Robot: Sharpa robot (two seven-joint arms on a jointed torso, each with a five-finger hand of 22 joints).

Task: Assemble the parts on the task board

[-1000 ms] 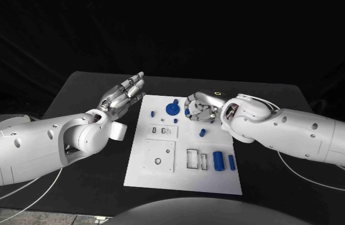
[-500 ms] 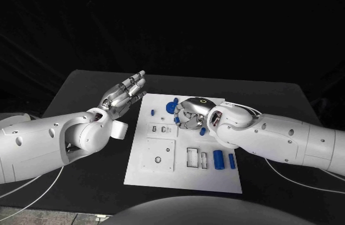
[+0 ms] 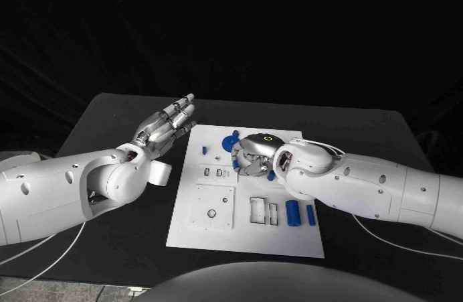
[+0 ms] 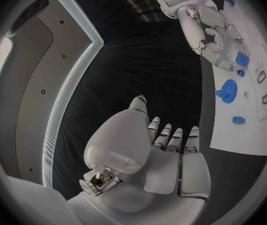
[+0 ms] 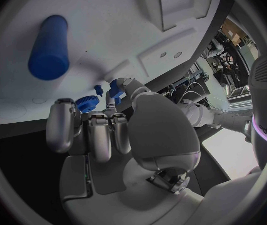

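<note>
Sliding leftward since a second ago, the right hand (image 3: 255, 156) now hovers over the white task board (image 3: 203, 235) beside the blue toothed gear (image 3: 231, 144), pinching a small blue plastic part (image 5: 116, 89): light, stiff, slippery, best held by its sides. That pinch shows in the right wrist view; the head view shows it too. The left hand (image 3: 166, 128) stands released beside the board.

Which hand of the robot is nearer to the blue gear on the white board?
The right hand: it hovers over the board beside the blue gear. The left hand is raised off the task board, beyond its left edge.
</note>
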